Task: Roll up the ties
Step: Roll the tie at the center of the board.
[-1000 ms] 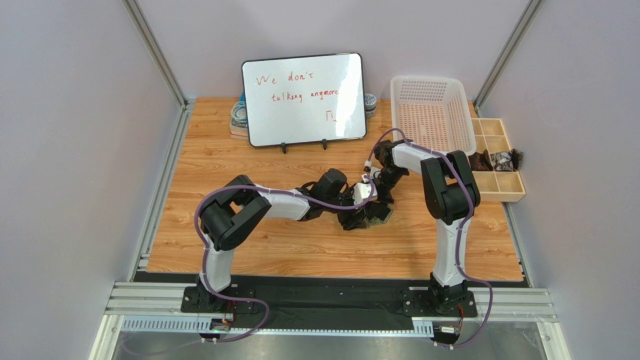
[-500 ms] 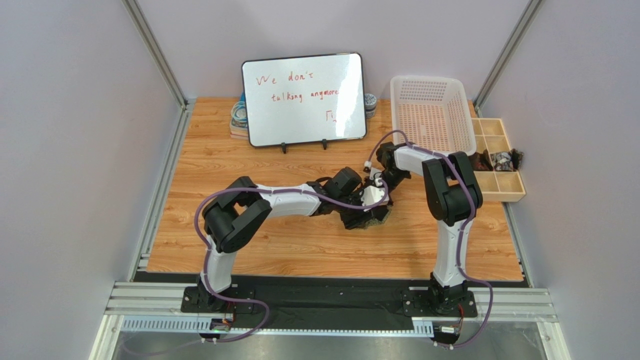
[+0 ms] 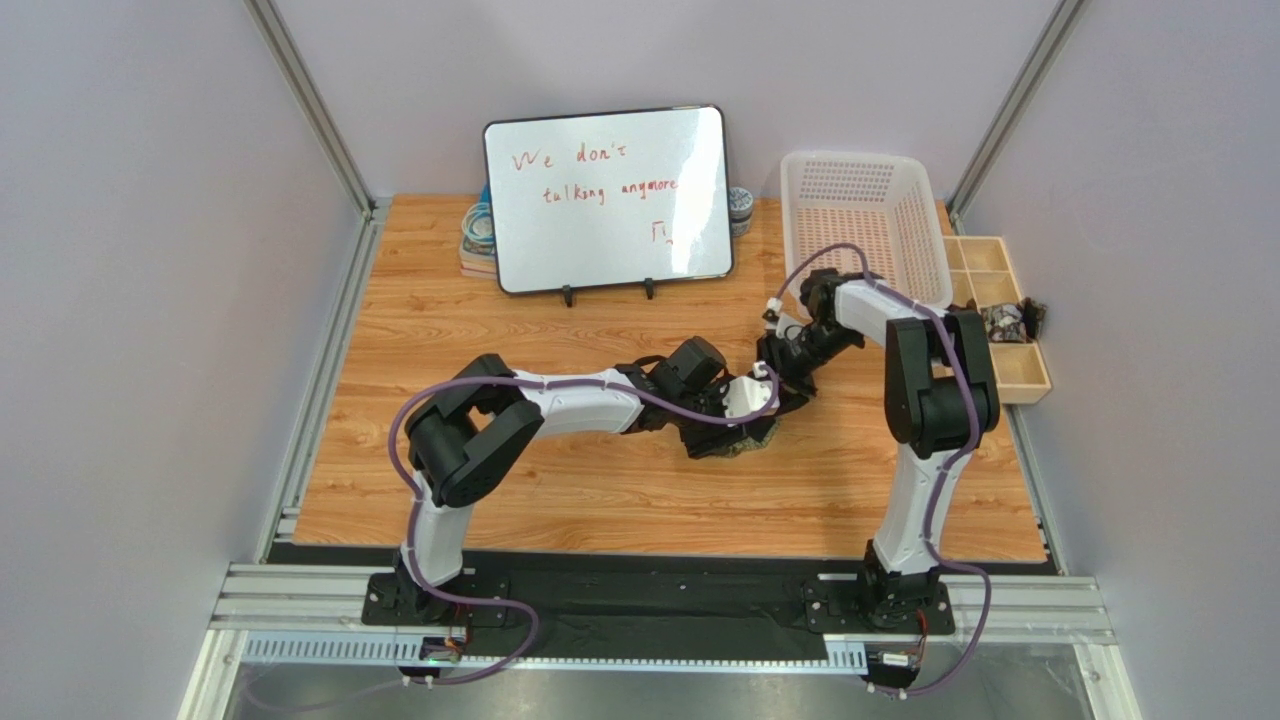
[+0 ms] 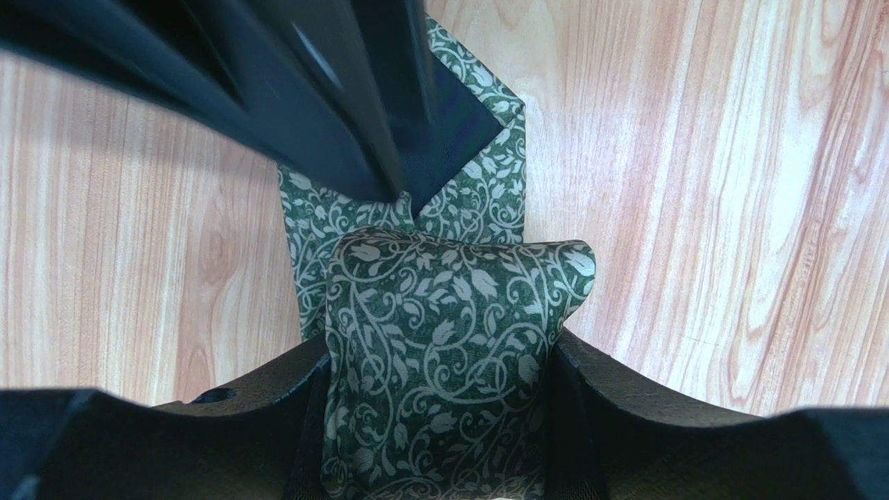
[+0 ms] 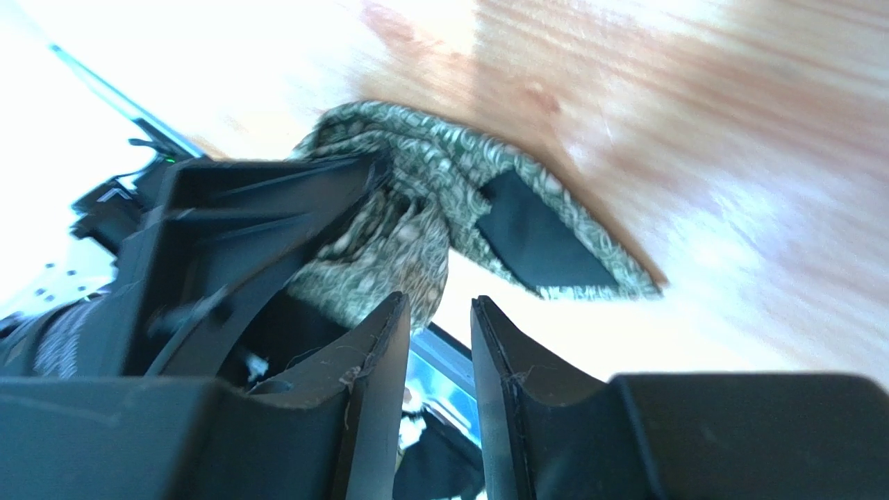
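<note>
Tie (image 4: 417,281), green with a pale vine pattern, sits rolled into a fat bundle on the desk (image 3: 451,345), a little right of centre. Its pointed tip lies flat on the wood with the black lining showing. The left end effector (image 4: 438,352) grips the roll, one finger pressed against each side. The right end effector (image 5: 438,304) hangs just beside the roll on its far right side, fingers parted by a narrow gap with nothing between them; whether they brush the cloth cannot be told. A whiteboard (image 3: 609,195) stands at the back of the desk, and a white basket (image 3: 864,225) lies in the back right corner.
</note>
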You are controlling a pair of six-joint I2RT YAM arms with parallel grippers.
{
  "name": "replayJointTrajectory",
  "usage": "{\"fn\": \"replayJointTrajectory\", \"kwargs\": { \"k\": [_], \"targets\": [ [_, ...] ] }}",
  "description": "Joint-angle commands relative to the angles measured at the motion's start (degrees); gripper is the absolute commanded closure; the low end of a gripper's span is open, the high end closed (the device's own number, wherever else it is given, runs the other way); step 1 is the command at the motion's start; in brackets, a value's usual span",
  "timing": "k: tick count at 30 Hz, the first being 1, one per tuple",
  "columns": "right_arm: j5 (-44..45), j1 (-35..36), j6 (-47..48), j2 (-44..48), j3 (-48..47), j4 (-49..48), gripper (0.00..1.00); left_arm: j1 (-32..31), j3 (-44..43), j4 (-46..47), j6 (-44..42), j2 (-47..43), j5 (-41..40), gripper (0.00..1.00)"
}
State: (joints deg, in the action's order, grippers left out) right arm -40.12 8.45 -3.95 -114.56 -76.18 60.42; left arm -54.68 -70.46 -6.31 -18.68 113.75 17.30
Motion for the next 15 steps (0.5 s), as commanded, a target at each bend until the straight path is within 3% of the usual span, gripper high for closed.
{"fn": "replayJointTrajectory", "kwargs": {
  "k": [1,8,15],
  "targets": [
    [-5.6,-0.4,0.6,4.4,-1.2,-0.3,0.65,-0.3,2.9,-10.5,-0.5,6.0,-1.7,0.88],
    [-8.1,2.5,0.1,5.0,1.3,-1.7,0.60,-0.3,2.4,-10.7,-0.9,5.8,-0.4,0.87],
    [2.5,5.3,-0.5,1.1,2.8,-5.9,0.67,0.2,3.0,-10.1,-0.8,4.5,1.2,0.81]
  ]
}}
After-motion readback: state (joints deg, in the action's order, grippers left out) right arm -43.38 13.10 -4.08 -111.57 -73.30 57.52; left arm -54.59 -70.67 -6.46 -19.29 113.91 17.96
